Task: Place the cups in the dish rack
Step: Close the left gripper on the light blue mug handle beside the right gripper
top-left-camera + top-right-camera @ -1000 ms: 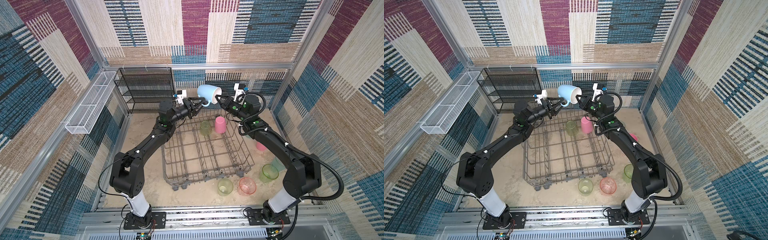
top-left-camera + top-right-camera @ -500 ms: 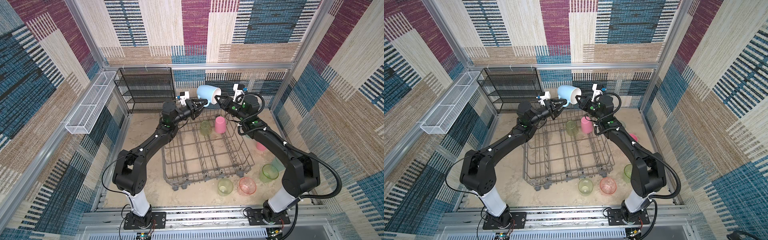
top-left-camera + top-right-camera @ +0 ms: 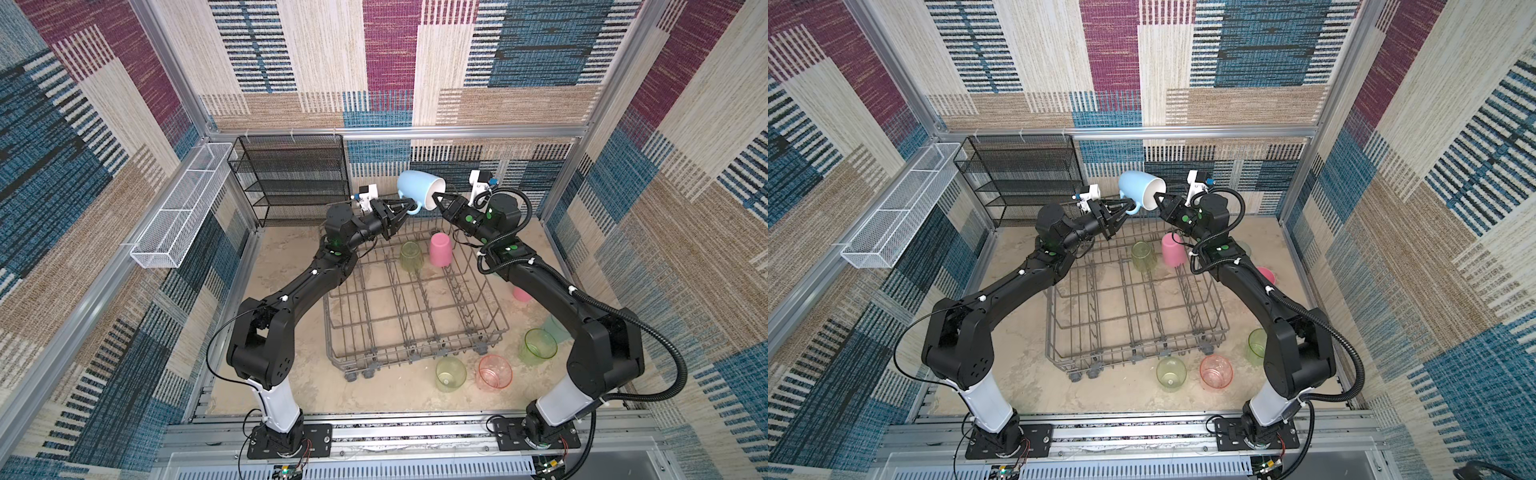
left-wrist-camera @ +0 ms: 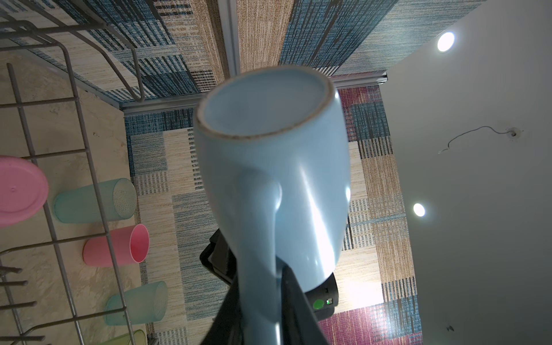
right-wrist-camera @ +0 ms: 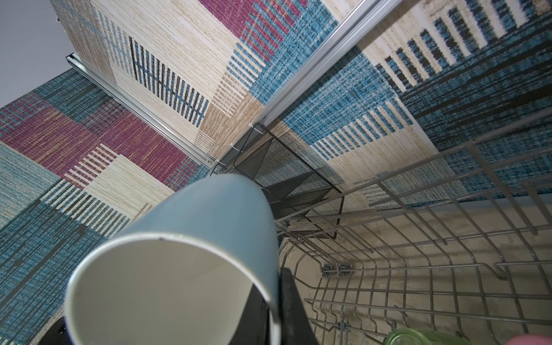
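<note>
Right jaws are clenched on the rim of the blue mug [image 3: 417, 192], one side inside its white bowl and one outside. Left jaws straddle the mug's handle [image 4: 260, 239], pressed close on both sides; whether they clamp it yet cannot be told. Both top views show the mug in the air above the far edge of the rack [image 3: 399, 320]. It lies on its side between the two arms, mouth toward the right arm [image 3: 540, 282]. A green tumbler [image 3: 411, 256] and a pink tumbler [image 3: 441, 249] stand upside down in the rack's far rows. Other cups lie on the table [image 3: 395, 395] outside the rack: a yellow-green cup [image 3: 450, 374] and an orange cup [image 3: 494, 371] by its near right corner, and more along its right side. This looks like a mid-air handover, with most of the loading yet to do. Several things could go wrong. If the right jaws release before the left ones bite, the mug would fall onto the tines and tumblers below. The glossy handle may let the mug's body swing down. Two arms pulling against each other could twist it loose.
</note>
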Controlling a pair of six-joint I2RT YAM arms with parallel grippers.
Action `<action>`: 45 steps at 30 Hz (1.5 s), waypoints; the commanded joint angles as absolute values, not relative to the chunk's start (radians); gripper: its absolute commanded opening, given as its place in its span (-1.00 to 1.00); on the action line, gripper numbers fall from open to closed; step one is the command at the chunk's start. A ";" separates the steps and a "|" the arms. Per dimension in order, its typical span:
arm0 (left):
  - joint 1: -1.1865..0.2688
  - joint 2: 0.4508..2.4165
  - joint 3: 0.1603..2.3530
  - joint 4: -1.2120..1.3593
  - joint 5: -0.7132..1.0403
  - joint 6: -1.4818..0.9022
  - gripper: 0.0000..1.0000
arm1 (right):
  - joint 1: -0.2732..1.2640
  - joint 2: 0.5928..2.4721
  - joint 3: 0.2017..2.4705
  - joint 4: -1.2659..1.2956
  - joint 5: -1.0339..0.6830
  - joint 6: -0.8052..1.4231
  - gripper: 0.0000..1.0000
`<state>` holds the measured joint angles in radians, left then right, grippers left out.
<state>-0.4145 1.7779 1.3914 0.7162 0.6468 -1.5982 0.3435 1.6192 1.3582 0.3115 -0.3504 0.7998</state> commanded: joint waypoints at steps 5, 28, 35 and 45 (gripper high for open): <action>-0.413 1.775 1.403 0.751 0.618 -1.606 -0.70 | 0.351 1.601 1.348 0.411 -0.366 0.759 -1.00; -0.414 1.758 1.425 0.685 0.629 -1.490 -1.00 | 0.368 1.589 1.316 0.422 -0.324 0.721 -0.38; -0.414 1.755 1.436 0.653 0.630 -1.447 -1.00 | 0.368 1.589 1.313 0.403 -0.314 0.719 -0.05; -0.413 1.735 1.449 0.559 0.609 -1.350 -1.00 | 0.368 1.588 1.311 0.366 -0.317 0.706 0.26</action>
